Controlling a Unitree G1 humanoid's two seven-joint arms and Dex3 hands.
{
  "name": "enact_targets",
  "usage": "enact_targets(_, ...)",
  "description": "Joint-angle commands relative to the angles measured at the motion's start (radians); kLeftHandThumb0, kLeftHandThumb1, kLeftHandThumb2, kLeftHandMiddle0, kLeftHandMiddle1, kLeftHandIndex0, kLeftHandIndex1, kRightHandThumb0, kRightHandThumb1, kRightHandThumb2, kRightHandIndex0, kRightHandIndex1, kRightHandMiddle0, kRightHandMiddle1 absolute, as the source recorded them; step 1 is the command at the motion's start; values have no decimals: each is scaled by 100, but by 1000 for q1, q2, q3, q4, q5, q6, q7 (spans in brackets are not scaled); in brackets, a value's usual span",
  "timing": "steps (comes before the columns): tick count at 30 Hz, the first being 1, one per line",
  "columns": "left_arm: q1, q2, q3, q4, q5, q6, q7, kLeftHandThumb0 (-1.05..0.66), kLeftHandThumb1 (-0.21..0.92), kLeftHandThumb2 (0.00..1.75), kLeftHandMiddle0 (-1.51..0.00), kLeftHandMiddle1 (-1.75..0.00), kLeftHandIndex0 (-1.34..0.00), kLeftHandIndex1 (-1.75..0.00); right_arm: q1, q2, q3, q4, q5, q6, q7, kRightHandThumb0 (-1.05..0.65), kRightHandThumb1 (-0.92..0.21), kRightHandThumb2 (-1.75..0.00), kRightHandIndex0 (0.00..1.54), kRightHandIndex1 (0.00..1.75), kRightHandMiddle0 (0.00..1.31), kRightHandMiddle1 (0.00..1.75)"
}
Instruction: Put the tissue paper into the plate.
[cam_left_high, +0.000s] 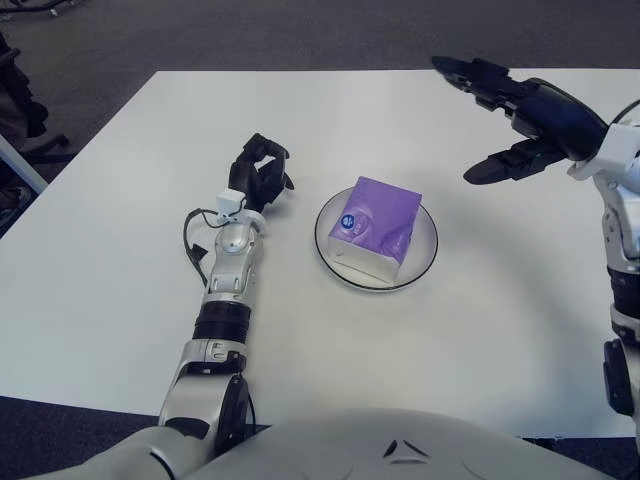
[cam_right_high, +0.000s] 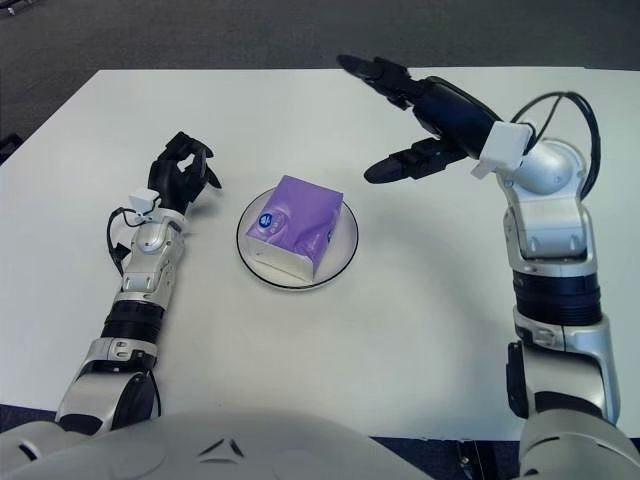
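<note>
A purple tissue pack with a white underside sits in the round white plate at the middle of the table. My right hand hovers above the table to the right of the plate and a little behind it, fingers spread, holding nothing. It is well apart from the pack. My left hand shows to the left of the plate with its fingers curled, empty.
The white table stretches wide around the plate. Dark floor lies beyond its far edge. My right forearm stands over the table's right side.
</note>
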Motion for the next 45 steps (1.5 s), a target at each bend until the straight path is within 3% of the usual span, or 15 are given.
enact_targets(1,152,-38,2,98,-9,-8,-1,-26,92,41,-91,-175,-64,-175,39,37,-41,46,-48,-49,-106,-54,-91,-9,15,2,13,4)
enact_targets(7,151,-34,4,96,-9,-4,-3,-26,92,41,-91,-175,-64,-175,71,114,-75,44,-42,12,-239,-38,-92,-7,30,2,23,5)
enact_targets(11,151,-33,5,94,-8,-3,-3,-26,92,42,-91,-175,-64,-175,87,173,-111,62,30,38,-285,-40,-92,-13,35,2,26,5)
enact_targets(21,150,-29,5,96,-4,-10,-4,-26,92,41,-91,-175,-64,-175,100,183,-146,109,85,-4,-272,-55,-92,-36,39,1,29,5)
enact_targets(24,150,-29,4,97,-2,-14,-4,-26,92,41,-91,-175,-64,-175,118,202,-160,73,125,59,-284,-57,-92,-40,43,3,30,5)
enact_targets(27,149,-31,2,100,1,-17,-1,-26,92,41,-91,-175,-64,-175,151,248,-179,13,189,143,-326,-57,-92,-44,58,5,40,9)
enact_targets(29,148,-32,1,99,2,-17,0,-26,92,41,-91,-175,-64,-175,188,303,-194,-46,234,205,-383,-55,-92,-46,71,12,49,17)
enact_targets(30,147,-32,0,100,3,-17,1,-26,92,41,-91,-175,-64,-175,214,337,-197,-68,246,211,-410,-54,-92,-46,74,19,48,31)
enact_targets(31,147,-33,0,100,3,-18,1,-26,92,41,-91,-175,-64,-175,229,355,-197,-79,250,212,-425,-52,-92,-47,72,38,44,53)
enact_targets(32,146,-33,0,100,4,-18,2,-26,92,41,-91,-175,-64,-175,252,378,-194,-84,246,197,-440,-52,-92,-47,69,48,42,62)
enact_targets(33,146,-33,-1,100,5,-18,2,-27,92,41,-91,-175,-65,-175,267,393,-191,-88,243,188,-450,-46,-92,-46,64,70,37,99)
enact_targets(35,146,-33,-1,100,5,-19,3,-27,92,41,-91,-175,-65,-175,291,415,-187,-79,236,160,-457,-39,-92,-45,57,95,31,139)
enact_targets(39,145,-33,-3,101,6,-22,5,-27,92,41,-91,-175,-65,-175,312,435,-191,-38,240,112,-452,-36,-92,-44,53,112,29,159)
enact_targets(45,148,-33,-6,97,10,-23,7,-27,92,41,-92,-175,-65,-175,326,448,-193,12,249,78,-458,-35,-92,-45,52,126,26,167)
